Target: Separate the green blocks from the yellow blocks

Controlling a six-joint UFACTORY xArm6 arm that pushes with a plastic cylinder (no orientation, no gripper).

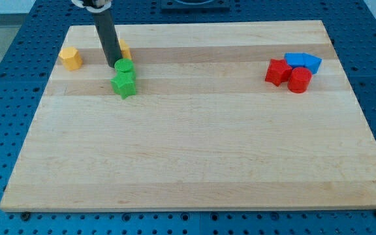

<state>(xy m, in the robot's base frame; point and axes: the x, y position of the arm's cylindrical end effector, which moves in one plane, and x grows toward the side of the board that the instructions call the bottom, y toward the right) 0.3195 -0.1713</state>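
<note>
My tip [113, 64] rests on the board at the view's upper left, touching or just above the green cylinder [124, 66]. A green star block [124, 84] sits right below the cylinder, touching it. A yellow block [123, 51] is partly hidden behind the rod, just to the upper right of my tip. Another yellow block, a hexagon shape [71, 58], lies further left, apart from the others.
A cluster at the view's upper right holds a red star-like block [278, 72], a red cylinder [299, 79] and two blue blocks [303, 61]. The wooden board [194, 156] has edges all round on a blue perforated table.
</note>
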